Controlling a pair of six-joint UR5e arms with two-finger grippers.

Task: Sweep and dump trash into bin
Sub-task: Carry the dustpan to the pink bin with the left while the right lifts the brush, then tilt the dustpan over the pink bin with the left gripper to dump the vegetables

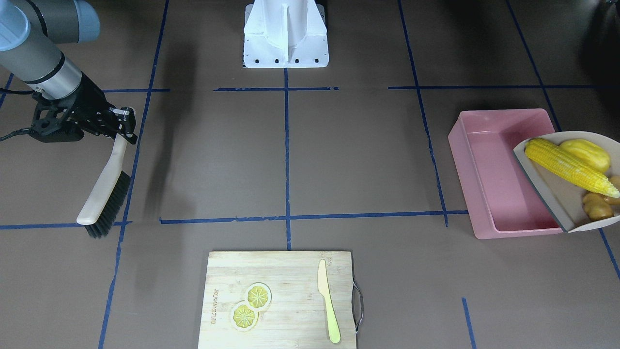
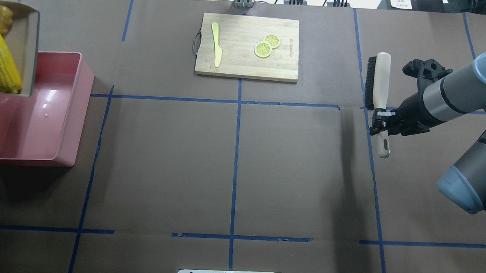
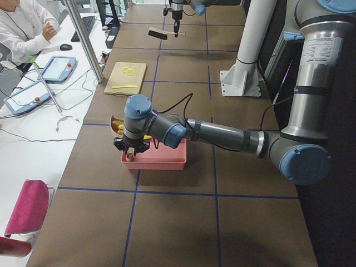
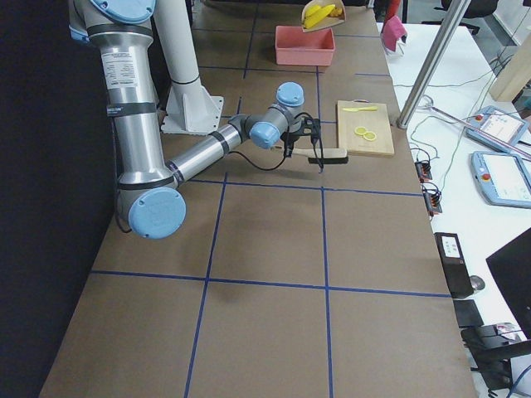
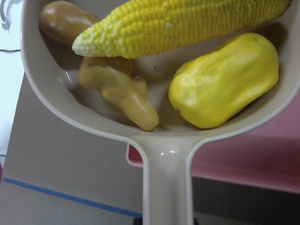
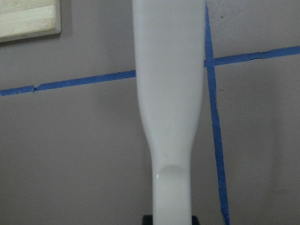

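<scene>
While the left gripper [image 3: 130,149] is clamping the handle of the beige dustpan [image 1: 547,191], the pan is hanging tilted above the pink bin [image 1: 489,179], its open lip reaching over the bin's floor. All the trash is lying inside the pan, above the bin and not in it: the corn cob [image 1: 569,166] is stretching across it, the yellow potato-like lump [image 1: 586,154] is resting against the cob, and the tan ginger root [image 1: 598,203] is sitting on the cob's other side. Well apart from the bin, toward the opposite end of the table, the right gripper [image 2: 381,118] is squeezing the pale handle of a hand brush [image 1: 104,194], whose black bristles are facing toward the bin's side of the table.
</scene>
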